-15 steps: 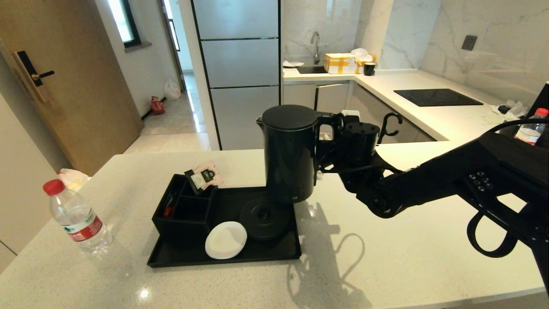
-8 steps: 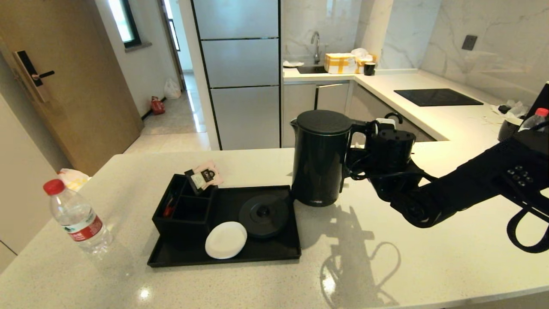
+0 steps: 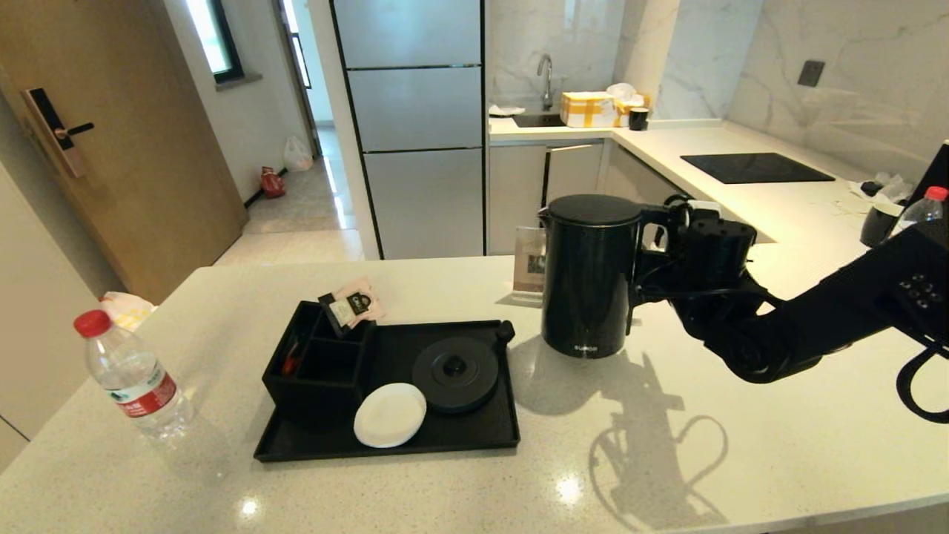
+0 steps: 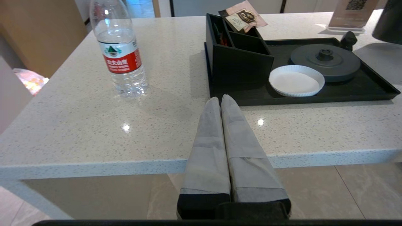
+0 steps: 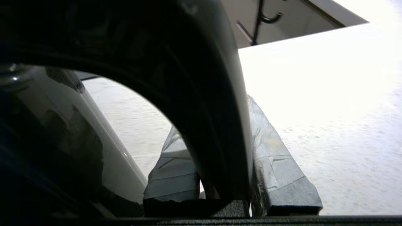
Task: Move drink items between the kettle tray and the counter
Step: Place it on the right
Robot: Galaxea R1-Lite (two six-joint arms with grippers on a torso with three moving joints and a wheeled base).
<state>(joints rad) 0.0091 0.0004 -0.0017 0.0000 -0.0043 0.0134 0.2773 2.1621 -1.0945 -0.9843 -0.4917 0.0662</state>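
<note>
Holding kettle by its handle, right gripper jaws pinching, frame centre-right, over counter just right of tray. Off base already; set-down apparently pending. Bottle lower left, untouched. Left gripper pressed together, parked at counter edge.

The water bottle carries a red-and-white label with Chinese characters, too small to make out. The sachet and kettle bear small illegible marks
</note>
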